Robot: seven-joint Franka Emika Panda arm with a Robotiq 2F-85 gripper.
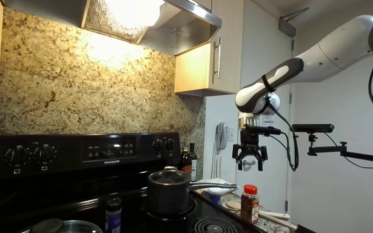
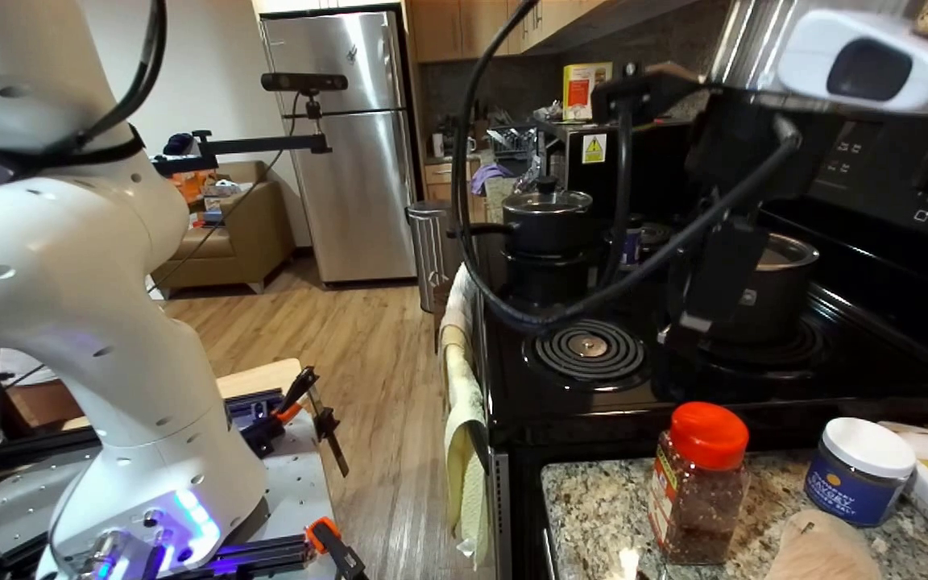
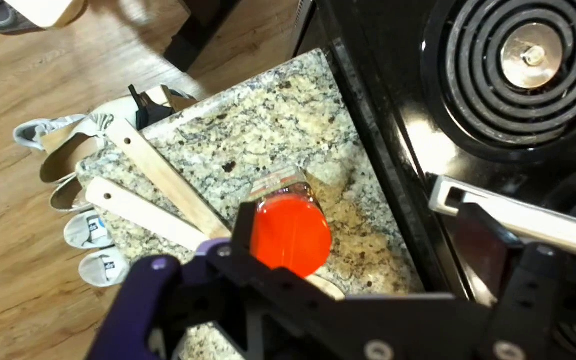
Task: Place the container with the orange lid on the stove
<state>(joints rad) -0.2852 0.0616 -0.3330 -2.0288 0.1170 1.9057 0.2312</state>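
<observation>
The container with the orange lid (image 1: 250, 205) stands upright on the granite counter beside the stove. It also shows in an exterior view (image 2: 702, 491) and in the wrist view (image 3: 290, 235), where its round lid lies close to the left finger. The stove (image 1: 86, 149) is black with a knob panel; its cooktop edge shows in the wrist view (image 3: 368, 55). My gripper (image 1: 250, 166) is open, empty and pointing down, well above the container and apart from it. In the wrist view the gripper (image 3: 368, 220) has its fingers wide apart; the left one hides part of the lid's edge.
A lidded pot (image 1: 168, 191) stands on a back burner, its handle (image 3: 523, 215) reaching toward the counter. A coil burner (image 2: 589, 350) is at the front. Another pot (image 2: 548, 217) stands farther along. A blue jar (image 2: 855, 475) and wooden utensils (image 3: 168, 180) lie near the container.
</observation>
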